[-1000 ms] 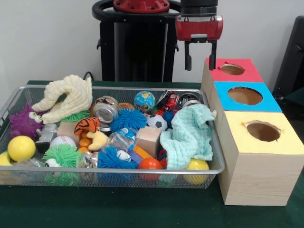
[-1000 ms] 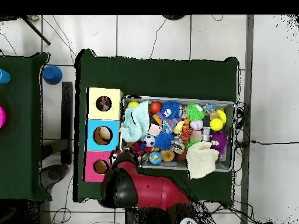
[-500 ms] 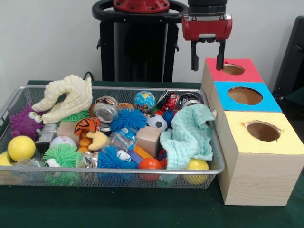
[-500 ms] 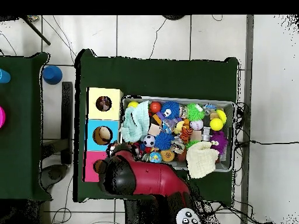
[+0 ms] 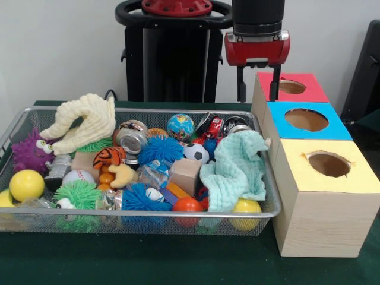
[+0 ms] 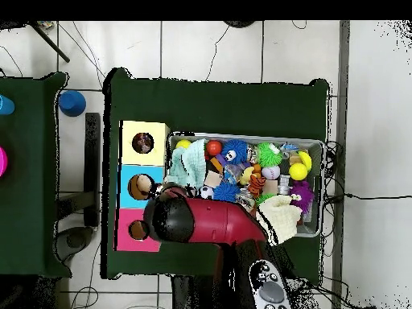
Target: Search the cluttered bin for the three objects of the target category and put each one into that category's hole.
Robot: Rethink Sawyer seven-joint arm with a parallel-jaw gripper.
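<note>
You see three wooden boxes topped red (image 5: 292,87), blue (image 5: 307,120) and yellow (image 5: 328,164), a silver mesh bin (image 5: 142,221) on a dark green table (image 5: 178,261), a mint cloth (image 5: 236,171), a cream cloth (image 5: 83,122), an orange-and-black striped tiger (image 5: 108,157) and a purple toy (image 5: 28,151).

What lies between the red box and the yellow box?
The blue box, touching both the red box and the yellow box; both views show it.

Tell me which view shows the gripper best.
The front view: the gripper hangs open and empty beside the red box. In the overhead view the arm hides most of it.
</note>
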